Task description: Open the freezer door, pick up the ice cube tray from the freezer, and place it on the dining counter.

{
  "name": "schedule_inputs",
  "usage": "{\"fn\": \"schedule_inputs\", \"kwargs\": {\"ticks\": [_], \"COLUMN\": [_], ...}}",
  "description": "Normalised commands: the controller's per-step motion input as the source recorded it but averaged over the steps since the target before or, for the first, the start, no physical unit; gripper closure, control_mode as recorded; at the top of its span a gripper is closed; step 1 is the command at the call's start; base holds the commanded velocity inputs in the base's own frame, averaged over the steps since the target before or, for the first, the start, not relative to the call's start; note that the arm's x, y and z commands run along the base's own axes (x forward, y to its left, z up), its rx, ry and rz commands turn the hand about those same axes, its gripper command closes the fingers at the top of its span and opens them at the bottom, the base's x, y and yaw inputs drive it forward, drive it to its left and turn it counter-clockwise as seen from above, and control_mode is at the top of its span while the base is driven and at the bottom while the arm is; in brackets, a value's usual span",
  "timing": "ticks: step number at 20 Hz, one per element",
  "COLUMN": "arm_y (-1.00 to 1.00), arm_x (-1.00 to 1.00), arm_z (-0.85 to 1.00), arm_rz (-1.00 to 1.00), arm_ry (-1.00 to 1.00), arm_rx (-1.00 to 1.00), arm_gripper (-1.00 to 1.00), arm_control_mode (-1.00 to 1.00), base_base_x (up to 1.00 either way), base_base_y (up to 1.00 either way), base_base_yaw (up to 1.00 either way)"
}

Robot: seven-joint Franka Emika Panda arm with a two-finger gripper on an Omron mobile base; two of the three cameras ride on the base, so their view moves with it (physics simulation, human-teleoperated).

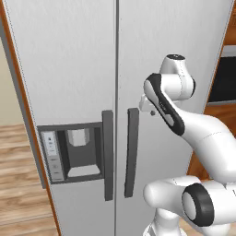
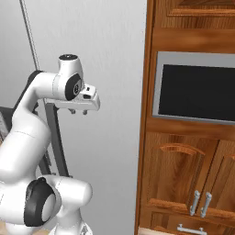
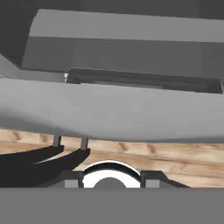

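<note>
Left base view puts your freezer door [image 1: 69, 92] shut at frame left; the end effector [image 2: 78, 111], whose jaw spacing I cannot tell, hangs nearer the wrong handle [image 1: 132, 152]; you risk opening that door.

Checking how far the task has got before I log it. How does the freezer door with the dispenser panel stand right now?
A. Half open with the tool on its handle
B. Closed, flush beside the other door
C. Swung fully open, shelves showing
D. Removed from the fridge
B: in the left base view the freezer door sits shut and level with the wider door, its handle untouched, while the tool hangs apart from it.
</note>
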Motion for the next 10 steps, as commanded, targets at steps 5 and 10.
{"fn": "schedule_inputs", "kwargs": {"ticks": [5, 10], "arm_y": [0.27, 0.66], "arm_x": [-0.37, -0.48], "arm_z": [-0.01, -0.09], "arm_rz": [0.0, -0.01], "arm_ry": [-0.01, 0.0], "arm_rx": [-0.01, -0.03], "arm_gripper": [-1.0, -1.0], "arm_control_mode": [-1.0, -1.0], "base_base_x": [0.0, 0.0], "base_base_y": [0.0, 0.0], "base_base_yaw": [0.0, 0.0]}}
